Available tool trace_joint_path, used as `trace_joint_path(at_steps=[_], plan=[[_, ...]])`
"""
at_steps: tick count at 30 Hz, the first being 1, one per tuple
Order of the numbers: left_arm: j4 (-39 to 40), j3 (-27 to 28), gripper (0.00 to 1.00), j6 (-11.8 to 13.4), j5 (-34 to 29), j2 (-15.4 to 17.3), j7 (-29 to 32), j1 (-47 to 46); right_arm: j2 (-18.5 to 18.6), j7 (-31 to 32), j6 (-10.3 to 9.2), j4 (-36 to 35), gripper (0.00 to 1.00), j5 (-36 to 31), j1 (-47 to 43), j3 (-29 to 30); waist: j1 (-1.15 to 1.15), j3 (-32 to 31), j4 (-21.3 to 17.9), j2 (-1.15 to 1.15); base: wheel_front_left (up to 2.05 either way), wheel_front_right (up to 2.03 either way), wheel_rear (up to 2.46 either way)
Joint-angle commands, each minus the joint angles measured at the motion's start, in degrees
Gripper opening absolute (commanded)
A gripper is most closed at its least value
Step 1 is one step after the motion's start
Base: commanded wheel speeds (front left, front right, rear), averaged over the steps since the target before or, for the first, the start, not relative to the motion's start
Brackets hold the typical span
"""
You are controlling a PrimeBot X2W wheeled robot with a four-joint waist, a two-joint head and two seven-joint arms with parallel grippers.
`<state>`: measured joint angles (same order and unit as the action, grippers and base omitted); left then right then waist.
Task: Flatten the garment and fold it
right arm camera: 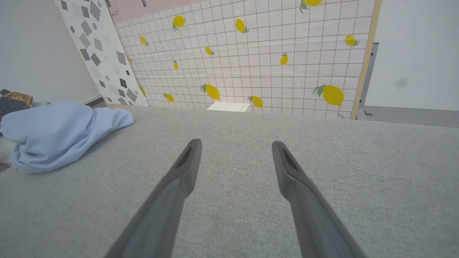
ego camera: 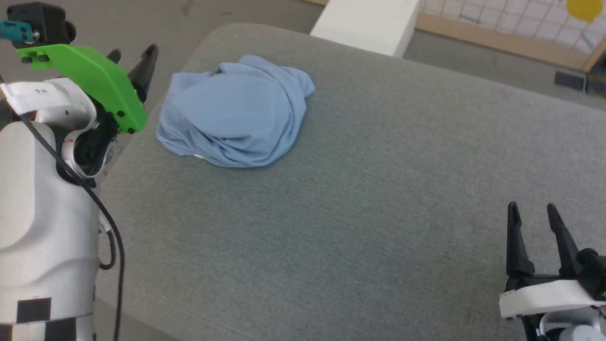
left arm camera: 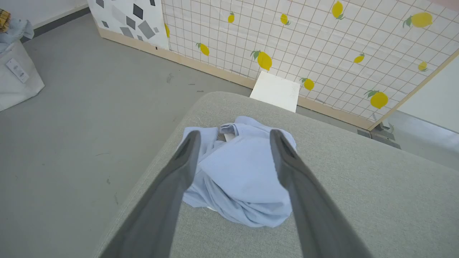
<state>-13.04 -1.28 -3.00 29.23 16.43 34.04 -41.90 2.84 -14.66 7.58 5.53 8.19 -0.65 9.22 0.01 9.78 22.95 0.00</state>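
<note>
Head view: the garment (ego camera: 236, 111) is found bunched in a rounded heap near the far left corner of the grey fabric-covered table (ego camera: 378, 199), close to its left edge. No sleeve, hem or collar is laid out. A pale patch among the folds in the left wrist view may be the collar lining, but this cannot be confirmed.

The left hand (ego camera: 132, 54) is held just beside the heap, raised off the table, with its fingers apart and nothing between them. In the left wrist view the heap is framed between the two fingers, and no contact is shown. The right hand (ego camera: 531, 213) is positioned well apart from the garment, at the near right of the table, with its fingers likewise spread and empty.

Task progress is judged to be at the start. Flattening has not been begun, and all folding is left to be done.
</note>
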Motion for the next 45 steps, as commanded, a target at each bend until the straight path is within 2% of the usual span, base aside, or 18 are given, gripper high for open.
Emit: trace_joint_path(at_steps=[1,5,10,12,25,28,29,36,39,45], plan=[[-1.86,-0.37,1.00,0.00,-0.70,0.85,1.05,-1.22,0.04,-0.34,-0.09,-0.98,1.00,-1.03,1.30,0.31,-0.01,3.84,-3.45,0.00,0.00,0.00,0.00],[-6.98,-0.90,1.00,-0.32,0.12,2.00,4.74,-1.80,0.04,-0.34,-0.09,-4.22,1.00,-2.96,2.83,1.32,-0.01,7.58,-6.17,0.00,0.00,0.00,0.00],[-11.47,1.85,1.00,3.59,3.18,0.90,8.41,-2.33,0.04,-0.34,-0.09,-6.70,1.00,-4.67,3.92,1.97,-0.01,11.87,-9.07,0.00,0.00,0.00,0.00],[-12.23,2.02,1.00,4.31,3.69,0.46,9.31,-2.45,0.04,-0.34,-0.09,-7.31,1.00,-5.05,4.06,2.27,-0.01,13.23,-9.76,0.00,0.00,0.00,0.00],[-18.20,2.64,1.00,7.62,2.89,-0.50,5.11,-3.42,0.04,-0.34,-0.09,-10.46,1.00,-5.39,5.51,2.92,-0.01,19.50,-12.95,0.00,0.00,0.00,0.00],[-19.32,3.41,1.00,8.11,2.64,-0.54,1.52,-3.94,0.04,-0.34,-0.09,-10.72,1.00,-5.30,5.76,3.40,-0.01,19.77,-13.40,0.00,0.00,0.00,0.00],[-19.79,3.74,0.00,8.25,2.66,-0.64,0.27,-4.13,0.04,-0.34,-0.09,-10.74,1.00,-5.30,5.84,3.49,-0.01,19.78,-13.53,0.00,0.00,0.00,0.00],[-23.76,4.31,0.00,6.41,3.10,0.13,-4.03,-5.54,0.04,-0.34,-0.09,-9.81,1.00,-4.65,6.20,3.63,-0.01,17.23,-13.80,0.00,0.00,0.00,0.00],[-23.95,3.42,0.00,3.54,2.87,1.56,-5.43,-6.64,0.04,-0.34,-0.09,-8.37,1.00,-3.14,5.99,2.79,-0.01,13.23,-13.46,0.00,0.00,0.00,0.00],[-21.09,2.39,0.00,0.18,3.06,2.75,-6.51,-8.39,0.04,-0.34,-0.09,-6.16,1.00,-0.75,5.29,1.92,-0.01,6.88,-13.17,0.00,0.00,0.00,0.00]])
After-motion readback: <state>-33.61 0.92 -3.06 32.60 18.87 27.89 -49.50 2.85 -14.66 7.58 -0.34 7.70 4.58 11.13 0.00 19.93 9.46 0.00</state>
